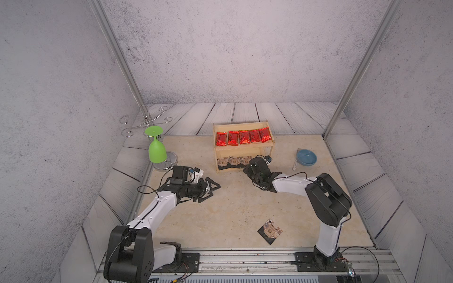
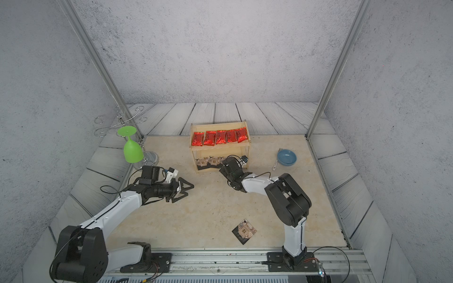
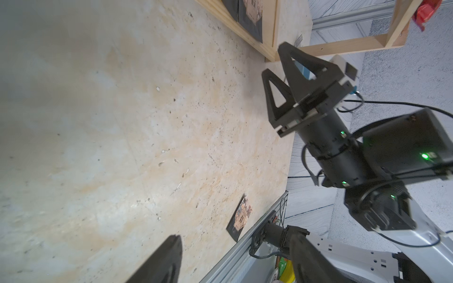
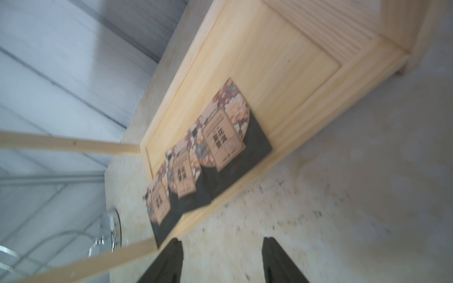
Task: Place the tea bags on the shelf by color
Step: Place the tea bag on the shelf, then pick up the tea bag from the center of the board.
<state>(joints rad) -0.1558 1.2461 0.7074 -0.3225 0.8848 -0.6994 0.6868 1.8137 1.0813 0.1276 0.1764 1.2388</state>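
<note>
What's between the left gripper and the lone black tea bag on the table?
Nothing, just bare table between the left gripper and black tea bag, in both top views.

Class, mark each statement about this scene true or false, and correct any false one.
1. Five red tea bags lie on the top board of the shelf. True.
2. Every black tea bag is on the shelf. False: three black tea bags lie on its bottom board, and a fourth black tea bag lies on the table.
3. The right claw grips a tea bag. False: the right claw is open and empty.
4. The green glass hangs upside down. True.
</note>
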